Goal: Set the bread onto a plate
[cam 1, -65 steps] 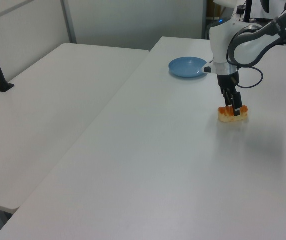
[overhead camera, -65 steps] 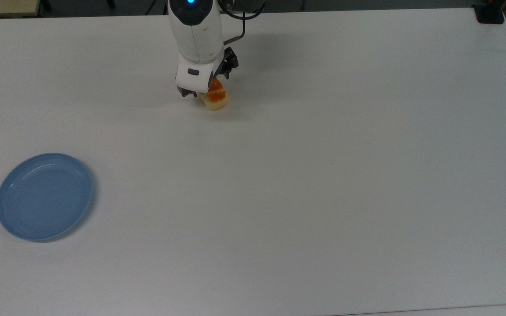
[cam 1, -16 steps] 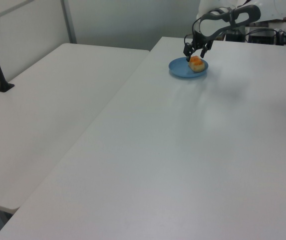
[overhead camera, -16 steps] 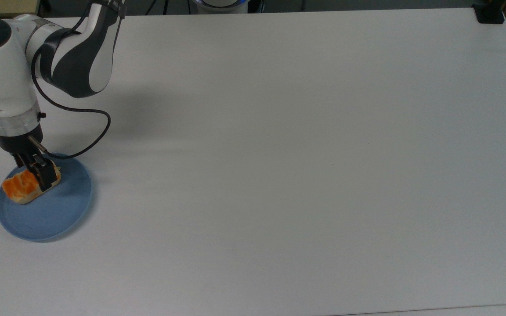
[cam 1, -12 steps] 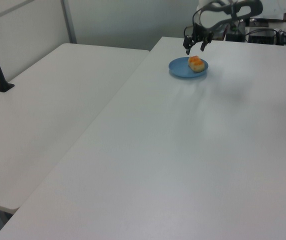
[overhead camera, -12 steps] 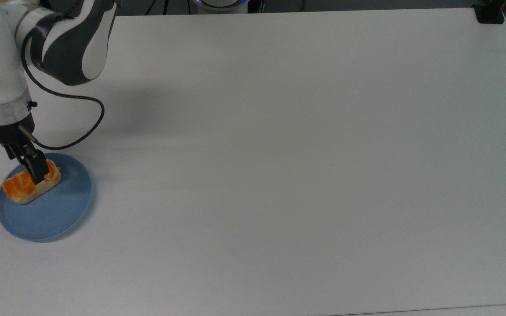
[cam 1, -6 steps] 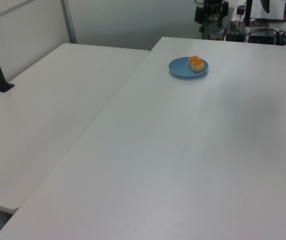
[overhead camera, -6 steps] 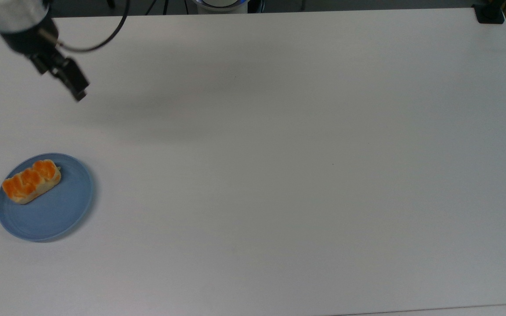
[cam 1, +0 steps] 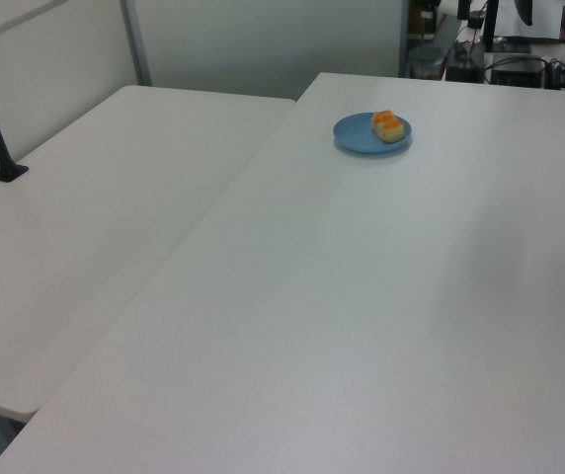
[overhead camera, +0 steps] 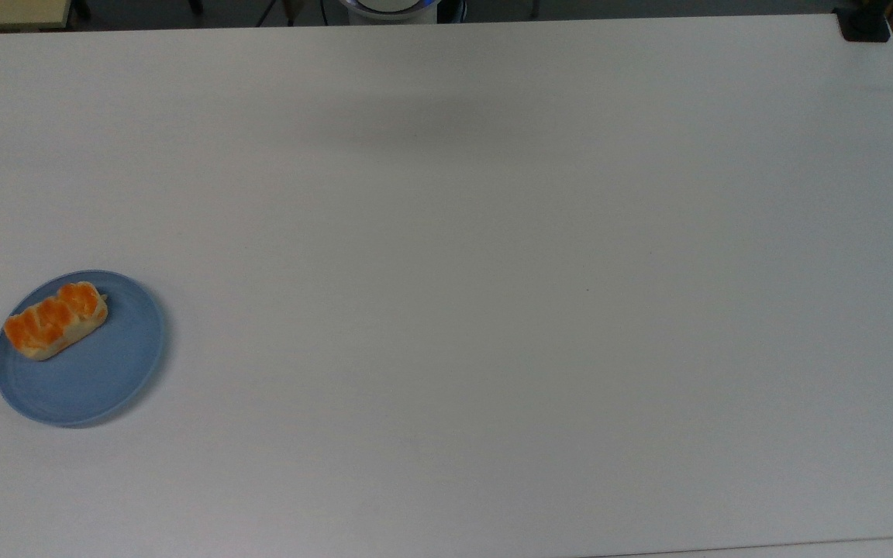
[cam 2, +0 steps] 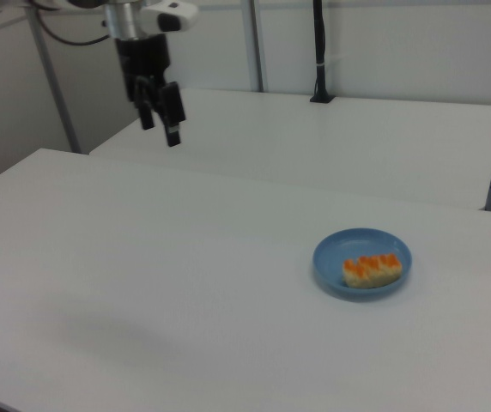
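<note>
Where white table (overhead camera: 493, 310) spreads, bread (overhead camera: 55, 320) on plate (overhead camera: 98, 380).

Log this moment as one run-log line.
bread: lying on plate, toward its rim | claw: open, empty, raised well above table, away from plate | placement: looks done

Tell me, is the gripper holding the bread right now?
No, the bread lies on the plate while the gripper hangs open, far off and high above the table.
</note>
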